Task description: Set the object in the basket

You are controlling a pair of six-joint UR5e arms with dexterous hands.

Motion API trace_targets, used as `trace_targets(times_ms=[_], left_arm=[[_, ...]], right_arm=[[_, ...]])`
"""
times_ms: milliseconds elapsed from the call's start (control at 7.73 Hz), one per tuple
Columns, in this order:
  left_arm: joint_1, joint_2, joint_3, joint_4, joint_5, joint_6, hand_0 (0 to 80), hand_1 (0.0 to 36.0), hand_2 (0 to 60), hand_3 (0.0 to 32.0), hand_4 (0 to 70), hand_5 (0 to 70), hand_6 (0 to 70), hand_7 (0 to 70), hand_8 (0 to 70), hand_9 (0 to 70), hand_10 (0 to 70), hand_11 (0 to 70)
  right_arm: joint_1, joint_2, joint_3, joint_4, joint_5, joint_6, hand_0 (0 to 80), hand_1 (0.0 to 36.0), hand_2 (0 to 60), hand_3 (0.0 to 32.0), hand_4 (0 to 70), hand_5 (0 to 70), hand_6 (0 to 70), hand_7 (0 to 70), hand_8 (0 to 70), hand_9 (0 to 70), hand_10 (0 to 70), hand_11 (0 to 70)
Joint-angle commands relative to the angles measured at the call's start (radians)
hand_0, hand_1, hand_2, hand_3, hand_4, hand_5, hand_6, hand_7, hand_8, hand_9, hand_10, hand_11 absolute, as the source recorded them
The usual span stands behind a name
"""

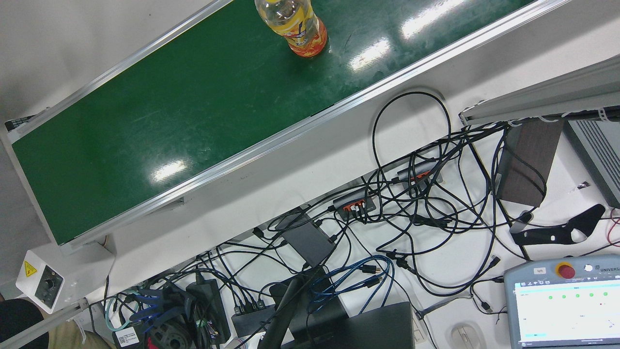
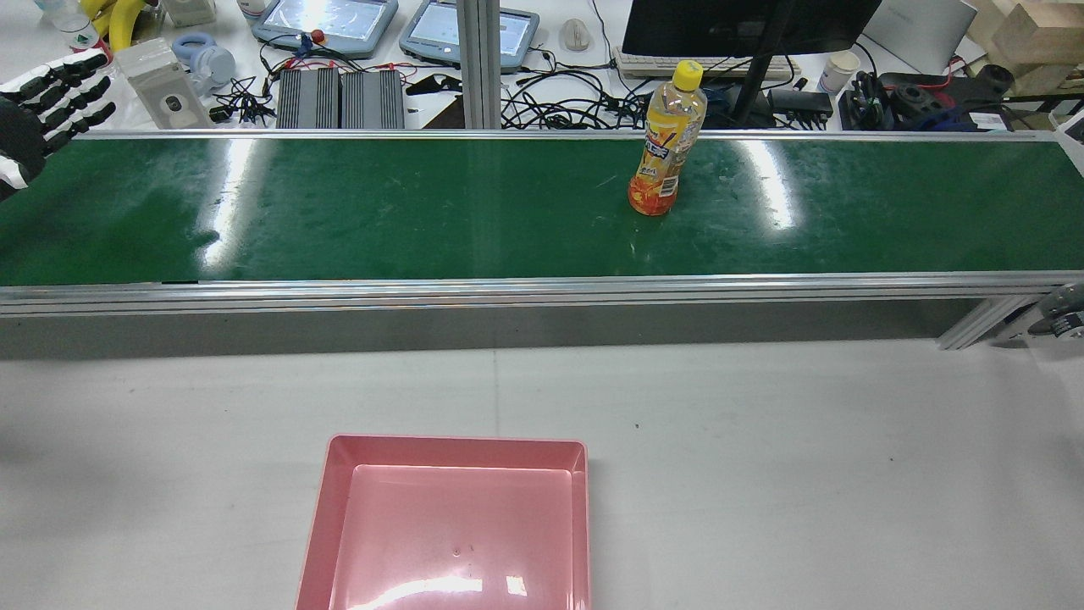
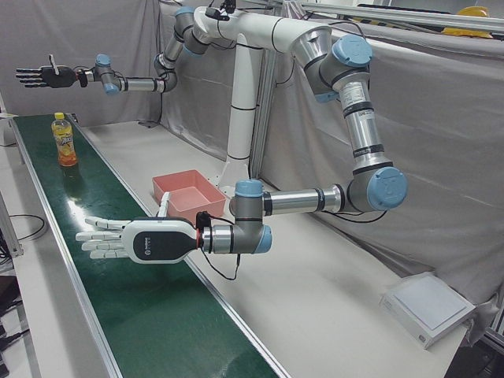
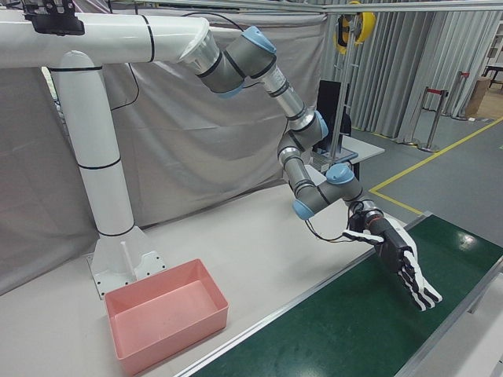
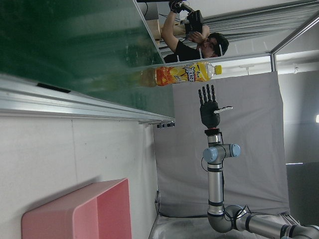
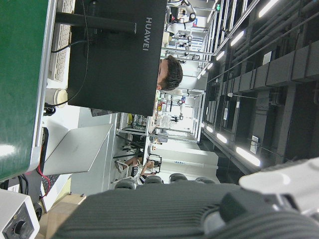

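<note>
Pink basket [image 2: 317, 525] is seen empty on the table, nearest the rear camera. Bottle [image 2: 666, 144] stands upright on the green belt [image 2: 381, 212], well apart. Judged light, rigid, slick and tippy; best wrapped at the labelled mid-body. Left hand [image 2: 51, 93] and right hand [image 4: 401, 263] are held splayed, empty, clear of it.

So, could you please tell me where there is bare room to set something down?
The pink basket is empty. The green belt is bare apart from the bottle, and the white table has bare room beside the basket. Beyond the belt, the cables are crowded.
</note>
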Motion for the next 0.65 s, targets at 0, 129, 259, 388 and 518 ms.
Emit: trace_targets(times_ms=[0,129,259,388,518], left_arm=[[0.000,0.000,0.000,0.000,0.000,-0.001,53.1,0.0,0.0,2.0,10.6,12.2,0.0,0.0,1.8,2.1,3.0,5.4],[0.000,-0.002,0.000,0.000,0.000,-0.001,52.9,0.0,0.0,2.4,10.6,11.9,0.0,0.0,2.1,2.4,3.2,5.6],[0.000,-0.002,-0.002,0.000,0.000,-0.001,53.4,0.0,0.0,2.0,10.9,12.3,0.0,0.0,2.0,2.4,3.0,5.4],[0.000,-0.002,-0.002,0.000,0.000,-0.001,53.5,0.0,0.0,2.2,10.9,12.5,0.0,0.0,2.2,2.6,3.1,5.5],[0.000,-0.002,-0.002,0.000,0.000,-0.001,53.3,0.0,0.0,2.0,10.7,12.6,0.0,0.0,2.2,2.6,3.4,6.0]], right_arm=[[0.000,0.000,0.000,0.000,0.000,0.000,0.0,0.0,0.0,0.0,0.0,0.0,0.0,0.0,0.0,0.0,0.0,0.0],[0.000,0.000,0.000,0.000,0.000,0.000,0.0,0.0,0.0,0.0,0.0,0.0,0.0,0.0,0.0,0.0,0.0,0.0],[0.000,0.000,0.000,0.000,0.000,0.000,0.0,0.0,0.0,0.0,0.0,0.0,0.0,0.0,0.0,0.0,0.0,0.0],[0.000,0.000,0.000,0.000,0.000,0.000,0.0,0.0,0.0,0.0,0.0,0.0,0.0,0.0,0.0,0.0,0.0,0.0],[0.000,0.000,0.000,0.000,0.000,0.000,0.0,0.0,0.0,0.0,0.0,0.0,0.0,0.0,0.0,0.0,0.0,0.0]])
